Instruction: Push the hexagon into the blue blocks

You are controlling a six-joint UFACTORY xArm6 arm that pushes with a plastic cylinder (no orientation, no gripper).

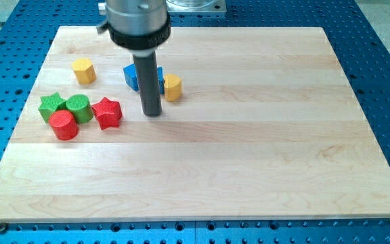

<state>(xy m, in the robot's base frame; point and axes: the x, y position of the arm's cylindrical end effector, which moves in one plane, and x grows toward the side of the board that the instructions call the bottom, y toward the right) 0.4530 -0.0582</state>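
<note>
In the camera view, you see no claw, only a rod; my tip (153,112) rests just below the blue block (131,76), partly hidden behind the rod. The yellow hexagon (83,70) sits well left of it. Swing around its far left side, then push rightward steadily. The yellow semicircular block (172,87) touches the blue's right; the green star (51,104), green cylinder (78,107), red cylinder (63,125) and red star (107,112) cluster lower left, clear.
</note>
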